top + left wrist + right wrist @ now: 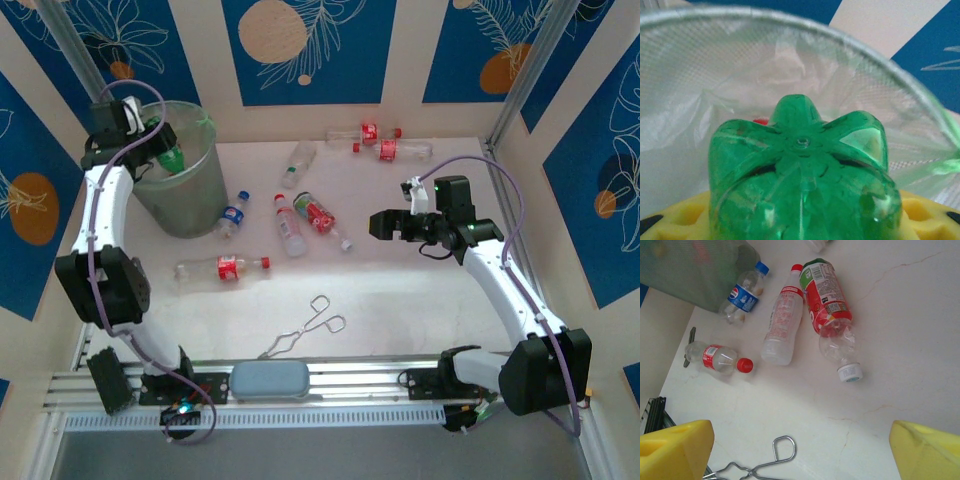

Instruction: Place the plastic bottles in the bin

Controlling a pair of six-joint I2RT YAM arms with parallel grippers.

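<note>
Pale round bin at far left of the table, left gripper over its mouth clamped on a green bottle, right gripper spread wide, empty, near loose bottles, blue-labelled bottle just beside the bin.

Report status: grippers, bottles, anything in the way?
Left gripper shut on green bottle, over the bin. Right gripper open, empty, above table. Seven bottles lie on table. Tongs near, not blocking.

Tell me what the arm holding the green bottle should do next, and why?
Probably open its jaws and drop it: the green bottle is clamped right over the open mouth of the bin, base pointing up, so letting go should land it in.
</note>
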